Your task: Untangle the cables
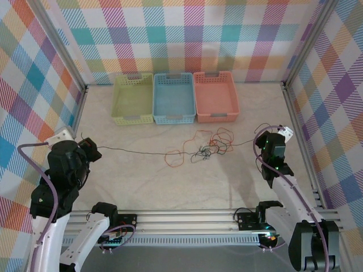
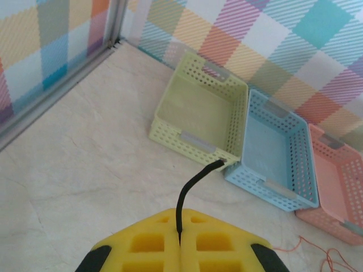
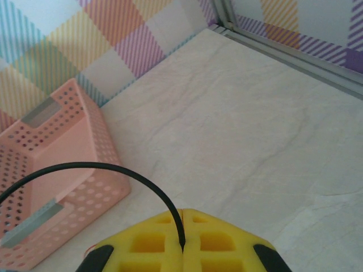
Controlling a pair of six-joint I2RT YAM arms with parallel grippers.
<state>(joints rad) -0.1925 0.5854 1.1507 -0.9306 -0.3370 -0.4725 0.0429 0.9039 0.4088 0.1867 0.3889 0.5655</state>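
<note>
The left gripper (image 2: 180, 226) has its yellow pads pressed together on a black cable (image 2: 179, 209). A short free end of the wire curls up out of the seam. The right gripper (image 3: 182, 226) is likewise clamped, on a dark cable (image 3: 85, 164) that arcs away from its pads in a wide bow. Both grippers sit on the arms' side of the blue basket (image 1: 173, 119), the left one well out past its left flank and the right one well out past its right. From each grip a thin line runs inward across the table to the tangle (image 1: 204, 150), which lies mostly in front of the pink basket. There the dark strands knot with the looping orange cable (image 1: 181, 158). Whether the two held ends belong to one wire cannot be told through the knot. The long axis of the whole spread runs left to right, roughly parallel to the basket's front wall. The left run looks nearly straight, while the right run is shorter, so the right gripper is the nearer one to the knot. Any further pull probably has to follow that same axis, and it risks tightening the knot rather than loosening it.
</note>
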